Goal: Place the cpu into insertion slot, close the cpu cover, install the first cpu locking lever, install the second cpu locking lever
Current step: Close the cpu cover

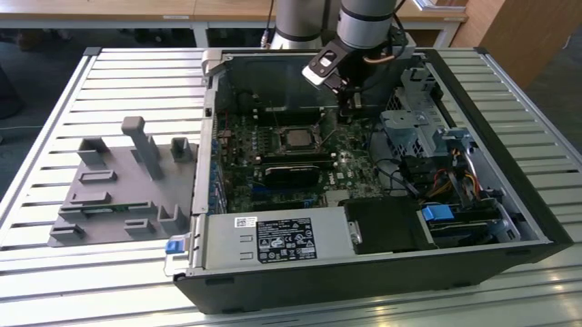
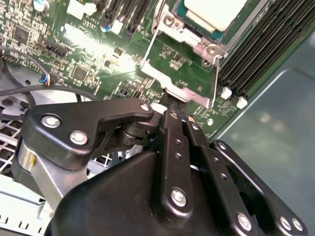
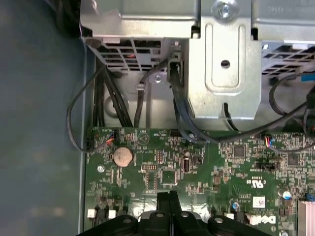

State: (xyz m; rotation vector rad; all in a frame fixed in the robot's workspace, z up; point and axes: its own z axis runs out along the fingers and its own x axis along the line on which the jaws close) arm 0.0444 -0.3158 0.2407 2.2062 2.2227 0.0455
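Silvery cpu cover (image 2: 172,82) looks swung up off the insertion slot (image 1: 283,139): thin frame, green motherboard (image 3: 197,167) visible through its window in the second wrist view. cpu (image 2: 212,11) sits in the slot, pale metal top up, metal bracket and screws around it. In the exterior view it's the dark square (image 1: 298,139) mid-board, on the exterior view's left of the gripper (image 1: 350,102).

Gripper (image 2: 172,110) is nose-down inside the open case (image 1: 509,204), tips right at the cover's free edge strip. Fingers (image 3: 162,206) pressed together, only a hairline seam between them in the first wrist view. The cover edge isn't nipped in that seam.

Around it:
- Black memory slots (image 2: 256,54) run beside the slot.
- Coin cell (image 3: 123,156) on the board, near the case wall.
- Metal drive cage (image 3: 224,59) beyond the board edge, black cables (image 3: 106,93) dropping from it to the board.
- Power supply (image 1: 272,240) at the near end of the case.

Case rests on a slatted metal table (image 1: 136,75). A grey fixture tray (image 1: 118,197) lies just beside it on the exterior view's left.
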